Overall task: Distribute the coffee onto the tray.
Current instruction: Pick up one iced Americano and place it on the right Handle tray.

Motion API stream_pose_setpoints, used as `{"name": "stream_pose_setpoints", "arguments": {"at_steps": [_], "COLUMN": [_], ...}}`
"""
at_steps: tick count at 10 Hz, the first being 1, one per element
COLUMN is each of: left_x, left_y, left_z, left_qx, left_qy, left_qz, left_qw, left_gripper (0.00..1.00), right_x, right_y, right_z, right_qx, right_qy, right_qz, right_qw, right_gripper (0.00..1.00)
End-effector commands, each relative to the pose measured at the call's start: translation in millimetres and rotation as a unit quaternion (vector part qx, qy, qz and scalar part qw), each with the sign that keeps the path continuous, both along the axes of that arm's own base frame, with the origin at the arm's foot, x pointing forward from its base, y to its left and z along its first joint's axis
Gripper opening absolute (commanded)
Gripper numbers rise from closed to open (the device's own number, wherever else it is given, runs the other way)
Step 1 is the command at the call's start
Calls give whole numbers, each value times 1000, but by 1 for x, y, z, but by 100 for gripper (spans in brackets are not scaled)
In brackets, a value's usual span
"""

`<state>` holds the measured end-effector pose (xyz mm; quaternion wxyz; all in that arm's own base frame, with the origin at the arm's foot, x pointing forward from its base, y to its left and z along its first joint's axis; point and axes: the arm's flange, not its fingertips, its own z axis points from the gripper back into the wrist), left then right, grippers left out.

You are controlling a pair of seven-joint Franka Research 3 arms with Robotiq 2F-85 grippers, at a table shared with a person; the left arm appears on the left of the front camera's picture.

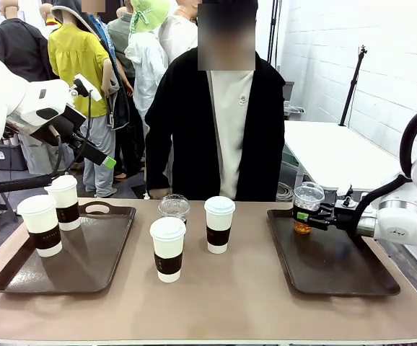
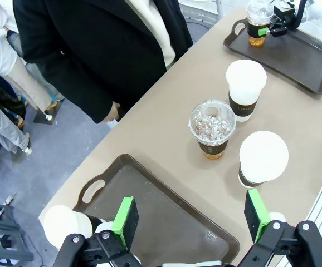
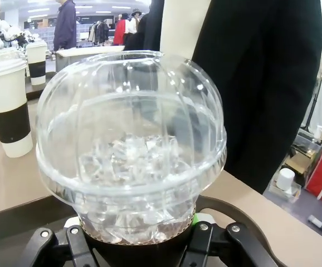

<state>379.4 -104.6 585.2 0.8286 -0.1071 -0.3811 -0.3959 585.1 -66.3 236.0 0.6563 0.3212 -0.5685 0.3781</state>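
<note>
My right gripper (image 1: pixel 318 218) is shut on the dark sleeve of a clear dome-lidded coffee (image 1: pixel 306 207) with ice and amber drink, at the far left corner of the right tray (image 1: pixel 353 277). The right wrist view has this cup (image 3: pixel 130 150) close up, between the gripper's (image 3: pixel 136 247) fingers. Two white lidded coffees (image 1: pixel 39 225) (image 1: pixel 64 202) stand on the left tray (image 1: pixel 93 259). On the bare table stand two more white coffees (image 1: pixel 167 249) (image 1: pixel 218 223) and a second dome-lidded coffee (image 1: pixel 174 207). My left gripper (image 1: pixel 106 157) hangs open high above the left tray; its green pads (image 2: pixel 126 219) are wide apart.
A person in a black jacket (image 1: pixel 194 122) stands at the far edge of the table, hands off it. Both trays have handle cut-outs at their far ends. The front half of the right tray is bare, and so is the right half of the left tray (image 2: pixel 166 222).
</note>
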Motion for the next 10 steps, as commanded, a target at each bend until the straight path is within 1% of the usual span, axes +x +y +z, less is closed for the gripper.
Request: {"name": "stream_pose_setpoints", "arguments": {"at_steps": [1, 2, 7, 10], "left_x": [1, 1, 1, 1], "left_y": [0, 0, 0, 0], "left_z": [0, 0, 0, 0], "left_qx": [-3, -3, -3, -3], "left_qy": [4, 4, 4, 4], "left_qz": [2, 2, 2, 2], "left_qw": [1000, 1000, 1000, 1000], "left_gripper": [100, 100, 100, 100], "right_x": [4, 3, -16, -40], "right_y": [-2, -2, -9, -20], "right_z": [-2, 2, 4, 5], "right_qx": [21, 23, 28, 32], "right_qy": [17, 25, 48, 62], "right_qz": [-5, -5, -18, -27], "right_qw": [1000, 999, 998, 997], "right_gripper": [81, 100, 100, 100]}}
